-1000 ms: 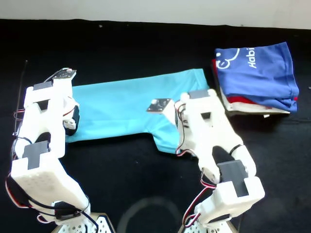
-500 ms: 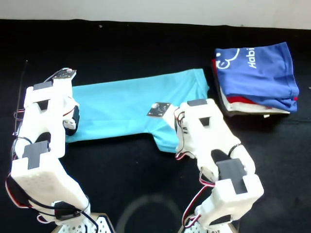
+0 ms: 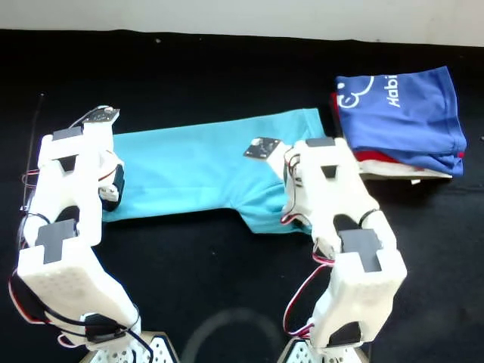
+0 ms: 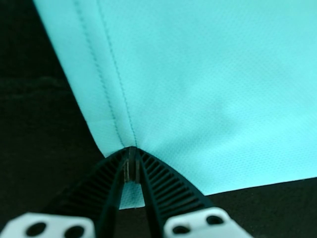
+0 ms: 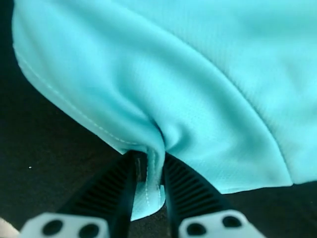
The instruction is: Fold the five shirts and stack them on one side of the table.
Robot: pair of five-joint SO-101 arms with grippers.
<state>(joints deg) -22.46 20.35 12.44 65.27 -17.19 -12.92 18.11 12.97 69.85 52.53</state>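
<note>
- Since the earlier frames, the right gripper has closed on the near flap of the turquoise shirt (image 3: 197,166). The left arm (image 3: 68,181) has kept its place.
- The turquoise shirt lies spread across the middle of the black table (image 3: 189,68), its long side running left to right. One flap reaches toward the near edge, under the right arm.
- The left gripper (image 4: 131,163) is pinched tight on the shirt's stitched hem (image 4: 101,74) at the near left corner, with a sliver of cloth caught between its ribbed jaws.
- The right gripper (image 5: 148,166) is clamped on a bunched fold at the flap's edge. The cloth puckers into a deep crease rising from the jaws.
- A stack of folded shirts (image 3: 401,144) sits at the far right of the table, just beside the turquoise shirt's right end. The two may be touching, but the right arm hides the gap.
- A blue shirt (image 3: 408,113) with white print lies on top of the stack. Red and white layers show at its edges underneath.
</note>
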